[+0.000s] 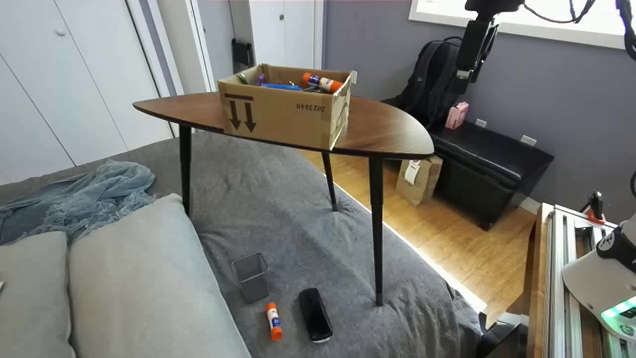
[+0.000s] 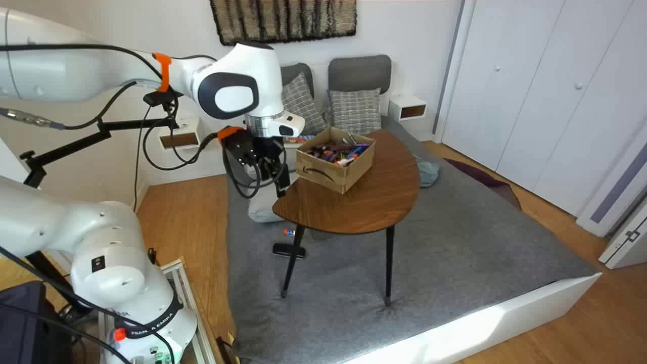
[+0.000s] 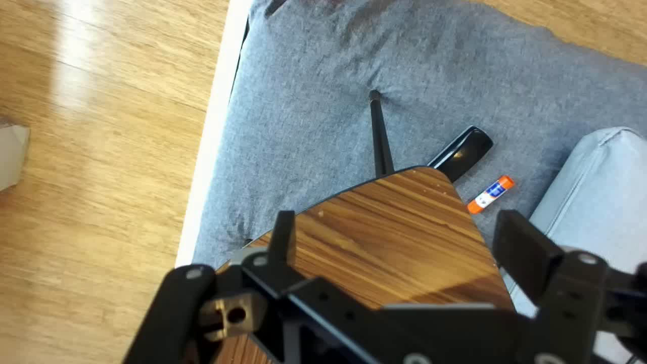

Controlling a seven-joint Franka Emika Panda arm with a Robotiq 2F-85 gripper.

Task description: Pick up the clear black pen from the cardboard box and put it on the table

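The cardboard box (image 1: 283, 117) stands on the table (image 1: 390, 127) with its open top up; both also show in an exterior view, the box (image 2: 318, 173) and the brown table (image 2: 354, 212). It holds a heap of pens, markers and glue sticks. I cannot make out the clear black pen among them. My gripper (image 3: 397, 225) is open and empty in the wrist view, its fingers wide apart above a corner of the table (image 3: 404, 232). In an exterior view the gripper (image 2: 281, 188) hangs beside the box near the table's edge. The box is out of the wrist view.
The table stands on a grey bed (image 1: 298, 199). Below it lie a glue stick (image 1: 274, 321), a black case (image 1: 315, 314) and a mesh cup (image 1: 251, 277). Pillows (image 1: 144, 278) lie alongside. A black cabinet (image 1: 489, 154) with a backpack (image 1: 432, 79) stands by the wall.
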